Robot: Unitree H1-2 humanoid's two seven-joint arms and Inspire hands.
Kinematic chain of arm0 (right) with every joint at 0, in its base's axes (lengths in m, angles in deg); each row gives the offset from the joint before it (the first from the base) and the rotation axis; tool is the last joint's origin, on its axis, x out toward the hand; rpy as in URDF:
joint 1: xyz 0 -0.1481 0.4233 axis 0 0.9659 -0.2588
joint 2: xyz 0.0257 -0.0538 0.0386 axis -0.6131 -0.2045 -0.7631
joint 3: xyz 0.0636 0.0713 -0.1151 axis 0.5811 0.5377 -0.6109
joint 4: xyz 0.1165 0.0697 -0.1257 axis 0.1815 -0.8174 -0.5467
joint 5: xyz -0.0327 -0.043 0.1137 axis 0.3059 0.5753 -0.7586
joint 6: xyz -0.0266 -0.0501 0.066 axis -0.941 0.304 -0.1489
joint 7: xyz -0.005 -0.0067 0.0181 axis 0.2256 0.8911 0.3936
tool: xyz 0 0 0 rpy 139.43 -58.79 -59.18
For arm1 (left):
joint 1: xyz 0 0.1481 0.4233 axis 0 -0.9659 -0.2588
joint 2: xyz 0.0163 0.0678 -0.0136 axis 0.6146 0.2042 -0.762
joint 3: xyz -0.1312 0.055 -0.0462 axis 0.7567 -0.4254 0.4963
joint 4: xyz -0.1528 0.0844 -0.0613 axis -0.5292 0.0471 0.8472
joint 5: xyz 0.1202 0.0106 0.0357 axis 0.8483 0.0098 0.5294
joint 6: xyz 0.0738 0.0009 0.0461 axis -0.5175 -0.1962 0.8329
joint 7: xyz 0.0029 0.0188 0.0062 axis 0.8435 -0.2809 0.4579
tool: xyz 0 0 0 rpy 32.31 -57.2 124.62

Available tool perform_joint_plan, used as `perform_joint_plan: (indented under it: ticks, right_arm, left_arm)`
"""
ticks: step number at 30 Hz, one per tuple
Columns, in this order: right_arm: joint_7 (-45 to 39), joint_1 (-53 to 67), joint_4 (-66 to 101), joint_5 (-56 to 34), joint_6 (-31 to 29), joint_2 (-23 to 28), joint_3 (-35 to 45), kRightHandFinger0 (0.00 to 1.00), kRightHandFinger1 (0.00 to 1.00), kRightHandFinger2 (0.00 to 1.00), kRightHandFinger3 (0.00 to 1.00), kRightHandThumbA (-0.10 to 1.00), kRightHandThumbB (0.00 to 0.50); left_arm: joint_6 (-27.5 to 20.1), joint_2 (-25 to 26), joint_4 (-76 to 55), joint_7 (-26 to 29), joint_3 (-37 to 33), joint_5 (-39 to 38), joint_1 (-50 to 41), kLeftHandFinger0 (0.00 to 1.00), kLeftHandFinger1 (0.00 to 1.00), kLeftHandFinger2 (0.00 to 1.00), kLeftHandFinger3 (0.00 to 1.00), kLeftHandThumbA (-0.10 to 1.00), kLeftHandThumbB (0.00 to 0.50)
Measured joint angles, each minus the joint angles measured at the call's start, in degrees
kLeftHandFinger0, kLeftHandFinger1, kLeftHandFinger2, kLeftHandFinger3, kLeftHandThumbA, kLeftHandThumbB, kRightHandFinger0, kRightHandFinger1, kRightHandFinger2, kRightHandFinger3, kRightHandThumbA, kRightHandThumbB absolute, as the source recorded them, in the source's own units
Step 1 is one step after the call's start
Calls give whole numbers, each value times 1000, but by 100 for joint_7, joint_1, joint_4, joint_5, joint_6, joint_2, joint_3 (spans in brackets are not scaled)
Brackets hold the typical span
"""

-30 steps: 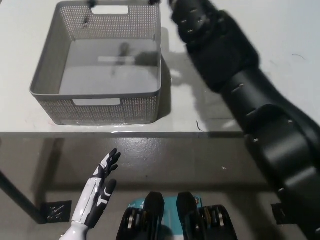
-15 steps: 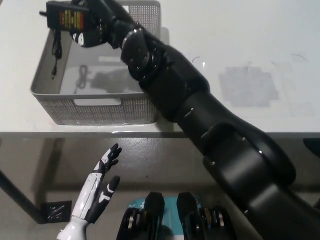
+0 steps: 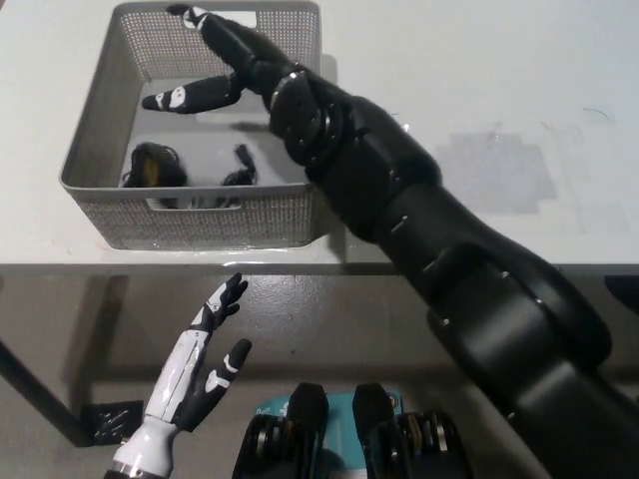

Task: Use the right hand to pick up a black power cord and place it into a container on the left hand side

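The black power cord with its adapter [image 3: 160, 167] lies on the floor of the grey mesh basket [image 3: 95, 195], near the front wall, partly hidden by it. My black right hand [image 3: 215, 65] hovers over the basket's back part, open, fingers spread and holding nothing. The right arm [image 3: 399, 210] stretches across the white table from the lower right. My white left hand [image 3: 200, 369] hangs open below the table edge at lower left.
The basket stands at the table's [image 3: 479, 80] left front corner. A faint grey patch [image 3: 494, 170] marks the table surface to the right of the arm. A table leg [image 3: 30, 389] runs down at the far left.
The right hand has let go of the power adapter, which dropped from above the basket's left rim to its floor. The hand's fingers have spread open; the left hand shifted slightly.
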Motion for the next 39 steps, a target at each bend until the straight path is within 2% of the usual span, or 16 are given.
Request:
perform_joint_plan:
  ticks: [3,9,10,12,16,18,20,22,23,25,29,31,33,34,38,39]
  right_arm:
    - [-96,62,169,-2,26,105,2,1000,1000,1000,1000,1000,468]
    - [-233,398,844,-156,108,254,278,1000,1000,1000,1000,1000,435]
    - [-256,474,1046,-201,106,284,367,1000,1000,1000,1000,1000,417]
    - [-290,644,1482,-291,110,349,522,1000,1000,1000,1000,1000,447]
    - [-336,966,2346,-409,207,481,771,1000,1000,1000,1000,1000,457]
    - [-364,1136,2754,-458,250,526,898,1000,1000,1000,1000,1000,434]
    - [-399,1351,3197,-547,313,569,1002,1000,1000,1000,1000,1000,448]
    - [-425,1536,3578,-621,372,602,1104,1000,1000,1000,1000,1000,430]
    - [-437,1643,3747,-655,396,625,1152,1000,1000,1000,1000,1000,379]
    - [-462,1865,4158,-741,456,685,1256,1000,1000,1000,1000,1000,355]
    - [-520,2462,4959,-918,554,817,1445,1000,1000,1000,1000,1000,335]
    - [-540,2798,5371,-1016,590,886,1533,1000,1000,1000,1000,1000,351]
    - [-564,3236,5808,-1109,610,968,1584,1000,1000,1000,1000,1000,355]
    - [-578,3460,6013,-1162,618,1009,1603,1000,1000,1000,1000,1000,326]
    - [-642,4348,6782,-1378,617,1149,1670,1000,1000,1000,1000,1000,357]
    - [-674,4709,7051,-1493,616,1203,1711,1000,1000,1000,1000,1000,369]
  left_arm:
    - [16,0,-2,-14,-9,10,-5,1000,1000,1000,1000,881,113]
    - [23,0,-3,-34,-30,60,-6,1000,1000,1000,1000,875,113]
    - [31,0,-6,-38,-32,69,-6,1000,1000,1000,1000,872,111]
    - [44,0,-8,-47,-33,88,-4,1000,1000,1000,1000,858,106]
    - [60,0,-6,-63,-32,108,-3,1000,1000,1000,1000,856,118]
    - [71,0,-5,-69,-31,109,-4,1000,1000,1000,1000,870,118]
    - [81,0,-3,-78,-30,110,-4,1000,1000,1000,1000,909,126]
    - [91,0,1,-86,-30,110,-4,1000,1000,1000,1000,929,120]
    - [94,-1,2,-90,-29,110,-4,1000,1000,1000,1000,973,143]
    - [103,-1,4,-93,-29,110,-6,1000,1000,1000,1000,1000,146]
    - [111,-1,10,-97,-20,105,-6,1000,1000,1000,1000,1000,194]
    - [112,-1,22,-101,-16,103,-5,1000,1000,1000,1000,1000,227]
    - [112,-1,43,-110,-12,102,-5,1000,1000,1000,1000,1000,233]
    - [112,-1,57,-120,-10,99,-6,1000,1000,1000,1000,1000,239]
    - [111,-1,84,-130,2,90,-8,1000,1000,1000,1000,1000,238]
    - [111,-1,89,-130,10,84,-7,1000,1000,1000,1000,1000,220]
